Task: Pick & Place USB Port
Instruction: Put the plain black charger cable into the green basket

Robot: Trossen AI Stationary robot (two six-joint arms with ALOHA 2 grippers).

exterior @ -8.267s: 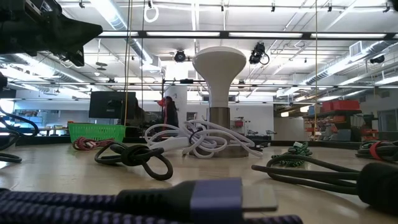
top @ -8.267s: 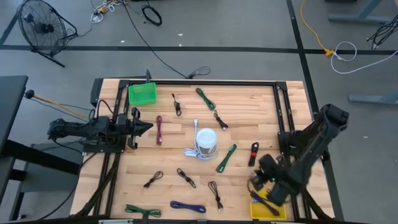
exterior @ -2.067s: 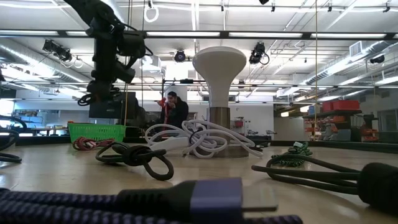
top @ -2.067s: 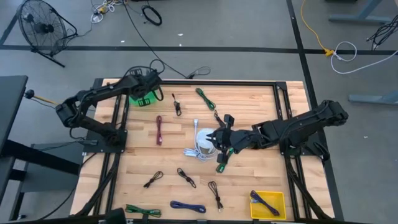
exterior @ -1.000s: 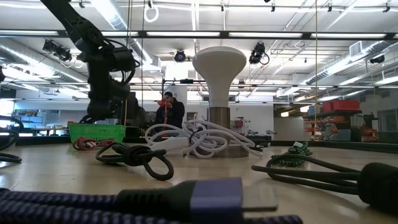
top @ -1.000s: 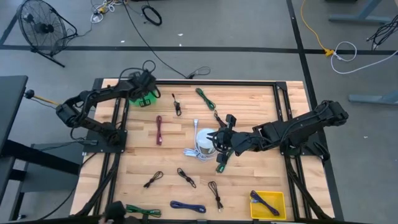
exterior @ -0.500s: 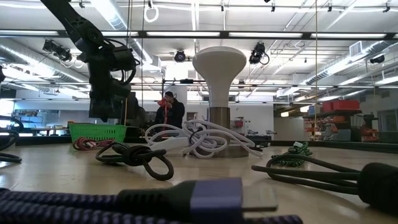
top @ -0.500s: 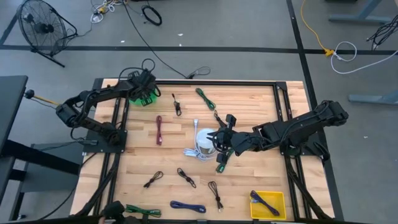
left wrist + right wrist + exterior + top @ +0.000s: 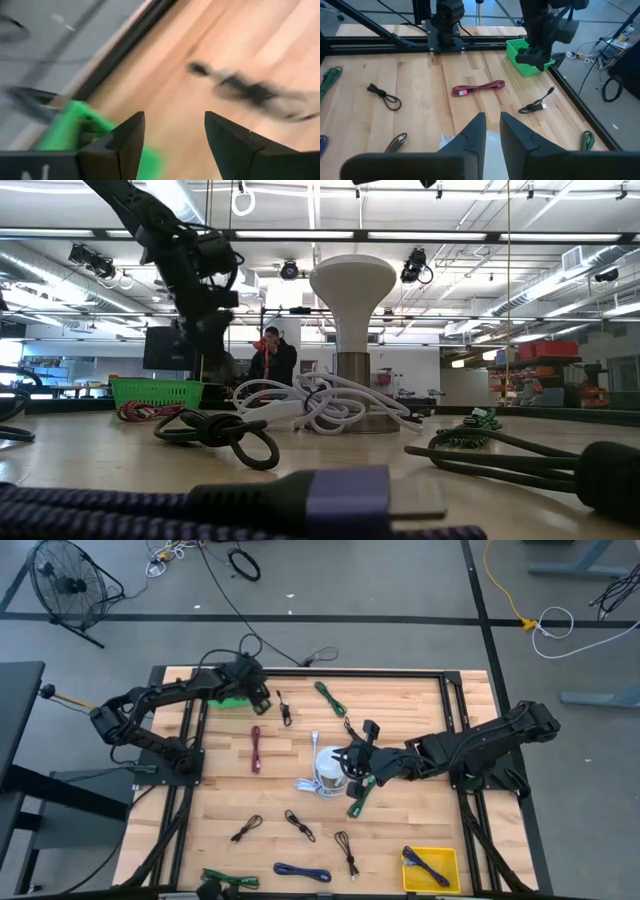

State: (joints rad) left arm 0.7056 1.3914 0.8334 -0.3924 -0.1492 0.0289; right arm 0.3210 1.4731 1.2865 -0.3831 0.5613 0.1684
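Observation:
Several coiled USB cables lie flat on the wooden table (image 9: 400,710). Among them are a maroon one (image 9: 256,748), a small black one (image 9: 285,708) and a green one (image 9: 362,795). A green bin (image 9: 225,695) stands at the far left corner. My left gripper (image 9: 256,690) hangs open just right of that bin with nothing between its fingers (image 9: 127,137). My right gripper (image 9: 347,762) hovers at the table's middle beside a white round device (image 9: 331,768). Its fingers (image 9: 476,131) stand almost together, with only a narrow slit and nothing in it.
A yellow bin (image 9: 430,868) with a purple cable stands at the near right corner. More cables lie along the near edge, among them a blue one (image 9: 302,871). The white device's cord (image 9: 300,402) loops around its base. A person (image 9: 272,360) stands in the room behind.
My left gripper has gone from the table's left side toward the green bin and down, and now hangs beside the bin. My right arm has moved up and to the table's middle.

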